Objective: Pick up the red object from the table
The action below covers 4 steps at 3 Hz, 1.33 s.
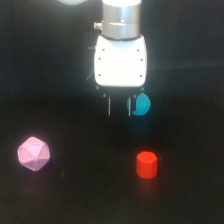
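Camera: 1 exterior view only; set off the arm, facing the gripper [119,106] head-on, looking slightly down onto the table [75,200]; close range, the arm cut off at the top edge; frame spans from the pink polyhedron [34,153] to the red object [147,164]; background dark.

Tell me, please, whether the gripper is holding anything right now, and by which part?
Nothing is held: the gripper hangs open and empty, while the red object sits on the table.
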Available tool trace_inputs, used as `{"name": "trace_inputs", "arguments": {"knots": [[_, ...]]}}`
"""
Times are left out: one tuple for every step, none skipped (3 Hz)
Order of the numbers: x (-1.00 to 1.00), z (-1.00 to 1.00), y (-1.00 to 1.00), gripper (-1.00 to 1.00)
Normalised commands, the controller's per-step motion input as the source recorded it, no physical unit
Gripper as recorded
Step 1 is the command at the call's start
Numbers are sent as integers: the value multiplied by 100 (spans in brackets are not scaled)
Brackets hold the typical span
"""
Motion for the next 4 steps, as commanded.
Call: {"name": "trace_inputs", "arguments": {"knots": [[78,37,2,-2],[100,25,2,-63],[25,17,5,-66],[38,77,-67,2]]}}
